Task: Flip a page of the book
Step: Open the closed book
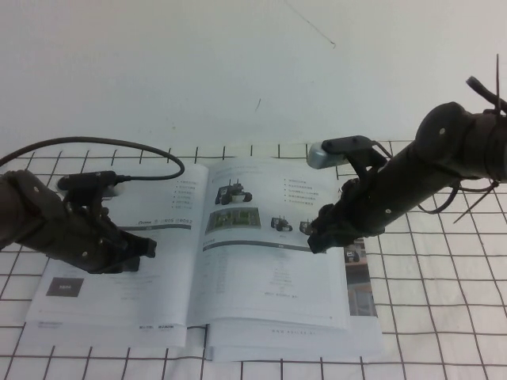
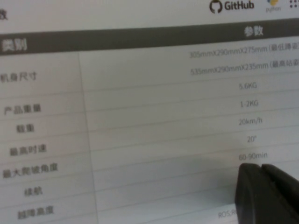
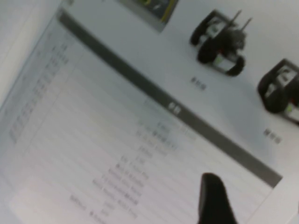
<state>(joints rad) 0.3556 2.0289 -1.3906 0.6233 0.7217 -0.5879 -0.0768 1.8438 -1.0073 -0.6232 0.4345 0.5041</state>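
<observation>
The book point(image 1: 198, 261) is lying open on the table point(image 1: 444, 317); the right gripper point(image 1: 323, 236) is sitting at the outer edge of the page point(image 1: 269, 245), slightly farther away than the left gripper point(image 1: 136, 252), which is resting on the opposite leaf. I cannot tell how far either is open; neither seems to be holding paper.

Both dark arms reach inward from the frame's sides, grippers held low.

The left arm's black two-finger gripper point(image 1: 139, 252) sits at the middle left of the high view, its forearm entering from the left edge with a black cable looping above it; its wrist view shows two dark fingertips point(image 2: 266, 189) pressed together. The right arm's black two-finger gripper point(image 1: 318, 235) lies right of centre, its forearm slanting down from the upper right; one dark fingertip point(image 3: 213, 198) shows.
</observation>
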